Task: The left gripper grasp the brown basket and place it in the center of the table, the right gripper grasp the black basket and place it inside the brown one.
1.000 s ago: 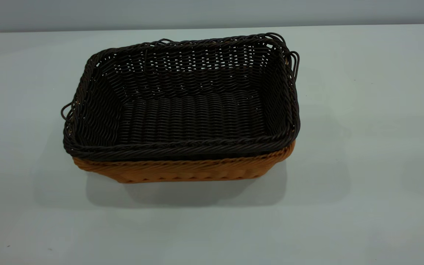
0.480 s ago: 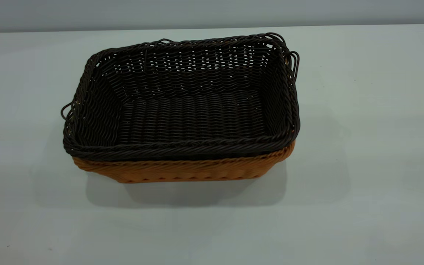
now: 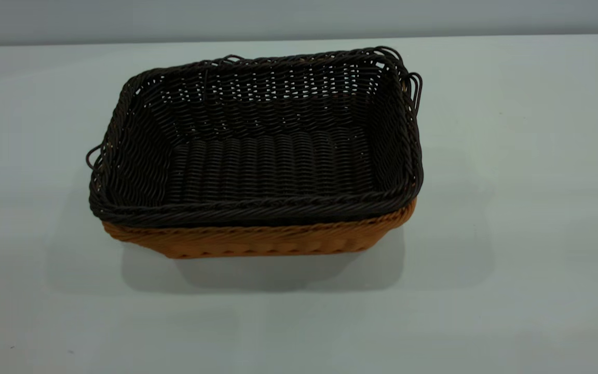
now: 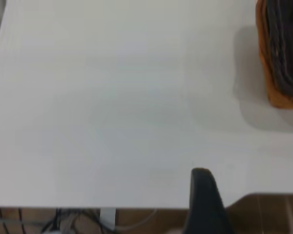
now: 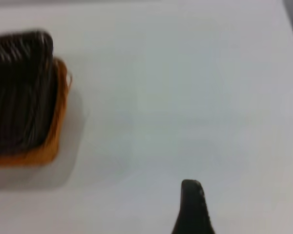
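The very dark brown-black woven wicker basket (image 3: 257, 145) sits nested inside the light orange-tan woven wicker basket (image 3: 257, 240), and the pair rests near the middle of the plain pale-grey table (image 3: 512, 259), so both placements look done and what remains, by my judgement, is only for the arms to park clear. The left gripper (image 4: 203, 200) hangs over the table's edge, well apart from the baskets, which lie far off to one side of it; the right gripper (image 5: 193, 207) is likewise well away from them. Each shows only one dark fingertip, the other cut off, so whether either claw is released or clenched cannot be told. The orange-tan basket's interior is hidden by the dark one.
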You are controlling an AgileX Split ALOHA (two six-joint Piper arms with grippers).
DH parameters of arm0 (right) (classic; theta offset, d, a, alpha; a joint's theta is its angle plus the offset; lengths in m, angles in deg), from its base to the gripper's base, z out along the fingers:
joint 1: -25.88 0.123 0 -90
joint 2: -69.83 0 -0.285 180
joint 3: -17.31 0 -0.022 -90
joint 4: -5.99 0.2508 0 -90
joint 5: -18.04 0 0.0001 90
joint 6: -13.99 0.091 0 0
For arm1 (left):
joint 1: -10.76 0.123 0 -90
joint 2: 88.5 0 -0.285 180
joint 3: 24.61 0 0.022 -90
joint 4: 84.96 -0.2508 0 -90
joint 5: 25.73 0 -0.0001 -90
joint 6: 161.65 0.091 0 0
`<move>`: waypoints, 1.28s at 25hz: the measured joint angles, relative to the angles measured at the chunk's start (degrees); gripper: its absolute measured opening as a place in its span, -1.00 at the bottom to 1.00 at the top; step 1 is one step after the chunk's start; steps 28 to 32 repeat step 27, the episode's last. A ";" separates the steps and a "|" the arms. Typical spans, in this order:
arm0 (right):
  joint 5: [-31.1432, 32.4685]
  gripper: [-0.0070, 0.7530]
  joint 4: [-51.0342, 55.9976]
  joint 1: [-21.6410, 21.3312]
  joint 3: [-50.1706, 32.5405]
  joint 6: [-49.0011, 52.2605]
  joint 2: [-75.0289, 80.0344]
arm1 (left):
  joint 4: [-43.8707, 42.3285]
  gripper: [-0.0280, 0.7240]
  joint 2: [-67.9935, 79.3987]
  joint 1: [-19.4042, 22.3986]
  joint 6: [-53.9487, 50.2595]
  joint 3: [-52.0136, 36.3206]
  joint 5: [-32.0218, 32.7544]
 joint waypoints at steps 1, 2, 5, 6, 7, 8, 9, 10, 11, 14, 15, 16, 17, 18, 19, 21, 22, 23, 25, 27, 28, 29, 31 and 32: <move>0.15 0.24 0.00 -0.05 0.00 0.00 -1.40 | 0.00 0.20 -0.85 0.00 0.00 0.00 0.07; 0.24 0.24 0.00 -0.12 0.00 0.00 -2.15 | 0.00 0.20 -1.72 0.00 0.00 0.00 0.07; 0.62 0.24 0.00 -0.12 0.00 0.00 -2.44 | 0.00 0.20 -4.81 0.00 0.00 0.00 0.24; 0.62 0.24 0.00 -0.12 0.00 0.32 -2.44 | 0.00 0.20 -6.00 0.00 0.00 0.00 0.24; 0.62 0.24 0.00 -0.12 0.00 0.00 -2.44 | 0.00 0.20 -6.89 0.00 0.00 0.00 0.24; 0.62 0.24 0.00 -0.12 0.00 0.00 -2.44 | 0.00 0.20 -7.59 0.00 0.00 0.00 0.43; 0.62 0.24 0.00 -0.12 0.00 0.00 -2.44 | 0.00 0.20 -7.86 0.00 0.00 0.00 0.67; 0.62 0.24 0.00 -0.12 0.00 0.00 -2.44 | 0.00 0.20 -7.91 0.00 0.00 0.00 0.89; 0.62 0.24 0.00 -0.12 0.00 0.00 -2.44 | 0.00 0.20 -7.91 0.00 0.00 0.00 1.02; 0.62 0.24 0.00 -0.12 0.00 0.00 -2.44 | 0.00 0.20 -7.92 0.00 0.00 0.00 1.08; 0.62 0.24 0.00 -0.12 0.00 0.00 -2.44 | 0.00 0.20 -7.92 0.00 0.00 0.00 1.08; 0.62 0.24 0.00 -0.12 0.00 0.00 -2.44 | 0.00 0.20 -7.92 0.00 0.00 0.00 1.08; 0.62 0.24 0.00 -0.12 0.00 0.00 -2.44 | 0.00 0.20 -7.92 0.00 0.00 0.00 1.08; 0.62 0.24 0.00 -0.12 0.00 0.00 -2.44 | 0.00 0.20 -7.92 0.00 0.00 0.00 1.08; 0.62 0.24 0.00 -0.12 0.00 0.32 -2.44 | 0.00 0.20 -7.92 0.00 0.00 0.00 1.08; 0.62 0.24 0.00 -0.12 0.00 0.00 -2.44 | 0.00 0.20 -7.92 0.00 0.00 0.00 1.08; 0.62 0.24 0.00 -0.12 0.00 0.00 -2.44 | 0.00 0.20 -7.92 0.00 0.00 0.00 1.08; 0.62 0.24 0.00 -0.12 0.00 0.00 -2.44 | 0.00 0.20 -7.92 0.00 0.00 0.00 1.08; 0.62 0.24 0.00 -0.12 0.00 0.00 -2.44 | 0.00 0.20 -7.92 0.00 0.00 0.00 1.08; 0.62 0.24 0.00 -0.12 0.00 0.00 -2.44 | 0.00 0.20 -7.92 0.00 0.00 0.00 1.08; 0.62 0.24 0.00 -0.12 0.00 0.00 -2.44 | 0.00 0.20 -7.92 0.00 0.00 0.00 1.08; 0.62 0.24 0.00 -0.12 0.00 0.00 -2.44 | 0.00 0.20 -7.92 0.00 0.00 0.00 1.08; 0.62 0.24 0.00 -0.12 0.00 0.00 -2.44 | 0.00 0.20 -7.92 0.00 0.00 0.00 1.08; 0.62 0.24 0.00 -0.12 0.00 0.00 -2.44 | 0.00 0.20 -7.92 0.00 0.00 0.00 1.08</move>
